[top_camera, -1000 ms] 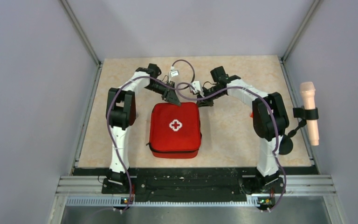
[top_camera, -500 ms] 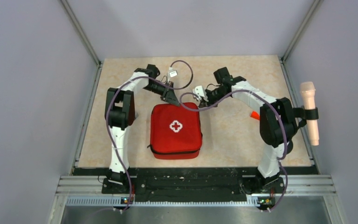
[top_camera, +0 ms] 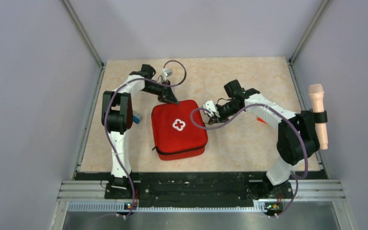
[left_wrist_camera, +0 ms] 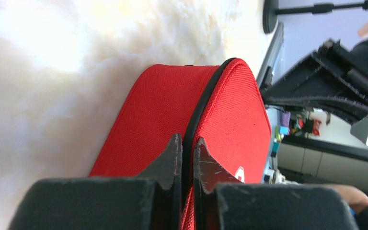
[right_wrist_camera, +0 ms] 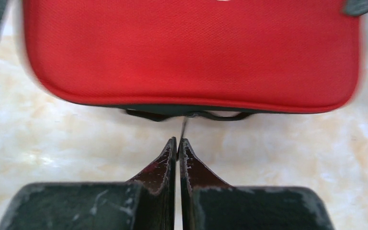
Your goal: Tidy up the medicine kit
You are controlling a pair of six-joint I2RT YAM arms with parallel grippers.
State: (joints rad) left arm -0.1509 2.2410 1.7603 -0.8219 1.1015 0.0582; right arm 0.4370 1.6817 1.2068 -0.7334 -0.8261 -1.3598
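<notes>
The medicine kit, a red soft case with a white cross, lies closed and slightly turned in the middle of the table. My left gripper is at the middle of its far edge. In the left wrist view this gripper is shut on the black zip seam of the kit. My right gripper is at the kit's right edge. Seen from the right wrist, it is shut on a thin metal zipper pull that runs to the edge of the kit.
A small orange-red cap lies on the table under the right arm. A small blue box shows beside the left arm's elbow. Grey walls close in three sides. A beige handle-like object is clamped to a stand on the table.
The left gripper has shut on the kit's far edge. The right gripper has travelled from the far edge down the right side. The kit has turned slightly.
</notes>
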